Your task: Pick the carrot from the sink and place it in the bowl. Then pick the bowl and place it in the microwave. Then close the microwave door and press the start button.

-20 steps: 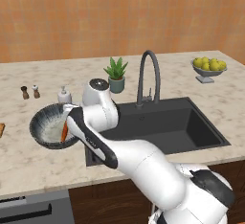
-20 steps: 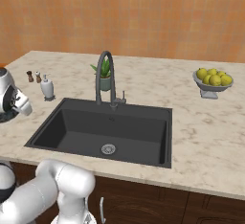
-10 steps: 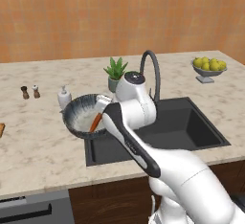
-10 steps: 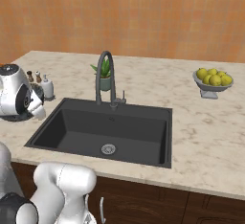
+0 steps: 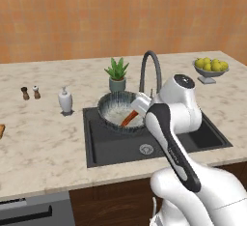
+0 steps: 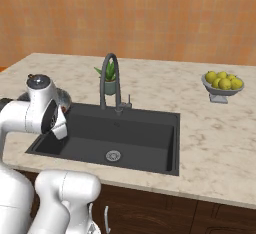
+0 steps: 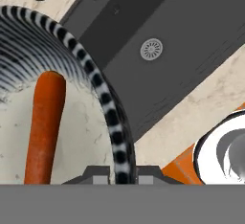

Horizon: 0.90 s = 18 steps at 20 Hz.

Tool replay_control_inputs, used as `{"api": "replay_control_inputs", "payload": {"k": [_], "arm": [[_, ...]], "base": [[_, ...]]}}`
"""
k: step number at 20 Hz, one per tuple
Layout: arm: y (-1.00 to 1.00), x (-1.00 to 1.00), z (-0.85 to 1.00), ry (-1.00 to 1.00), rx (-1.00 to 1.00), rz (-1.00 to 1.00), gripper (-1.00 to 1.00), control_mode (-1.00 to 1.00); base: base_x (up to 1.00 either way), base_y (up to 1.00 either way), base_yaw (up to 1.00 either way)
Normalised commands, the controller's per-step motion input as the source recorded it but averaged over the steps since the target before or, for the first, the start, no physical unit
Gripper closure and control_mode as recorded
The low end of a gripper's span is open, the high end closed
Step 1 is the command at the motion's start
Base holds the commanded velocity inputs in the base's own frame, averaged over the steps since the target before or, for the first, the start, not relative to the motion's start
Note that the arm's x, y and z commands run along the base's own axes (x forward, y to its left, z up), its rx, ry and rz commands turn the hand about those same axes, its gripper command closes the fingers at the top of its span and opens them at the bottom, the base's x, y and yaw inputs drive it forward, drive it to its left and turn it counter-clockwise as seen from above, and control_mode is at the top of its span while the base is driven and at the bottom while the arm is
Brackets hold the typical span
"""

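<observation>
My gripper (image 7: 117, 174) is shut on the rim of the bowl (image 5: 116, 110), one finger inside and one outside its dark patterned wall. The orange carrot (image 5: 129, 119) lies inside on the pale speckled bottom, and in the hand view the carrot (image 7: 45, 127) leans against the bowl (image 7: 103, 98) near the rim. The bowl hangs over the left end of the dark sink (image 5: 164, 145), in front of the arched faucet (image 5: 149, 70). Beyond the rim, the hand view looks down on the sink (image 7: 191, 22) and its round drain (image 7: 151, 49). The microwave and its door are out of view.
A potted plant (image 5: 117, 73) stands behind the sink. A soap dispenser (image 5: 65, 100) and two small shakers (image 5: 30, 92) are on the counter to the left. A metal footed bowl of yellow fruit (image 6: 222, 84) sits at the far right.
The arm has swung right with the bowl and carrot, from above the counter left of the sink to over the sink's left end. The base has stayed put.
</observation>
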Motion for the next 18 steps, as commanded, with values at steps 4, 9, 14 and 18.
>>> {"api": "replay_control_inputs", "payload": {"k": [4, 9, 14, 18], "arm": [[-0.35, -0.22, 0.01, 0.00, 0.08, -0.07, 1.00, -1.00], [0.00, -0.09, 0.00, -0.03, 0.00, 0.00, 1.00, 1.00], [0.00, 0.00, 0.00, 0.00, 0.00, 0.00, 1.00, 1.00], [0.00, 0.00, 0.00, 0.00, 0.00, 0.00, 1.00, 1.00]], "base": [[0.00, 0.00, 0.00], [-0.08, 0.01, -0.05], [-0.57, 0.11, -0.61], [-0.54, 0.00, -0.79]]}}
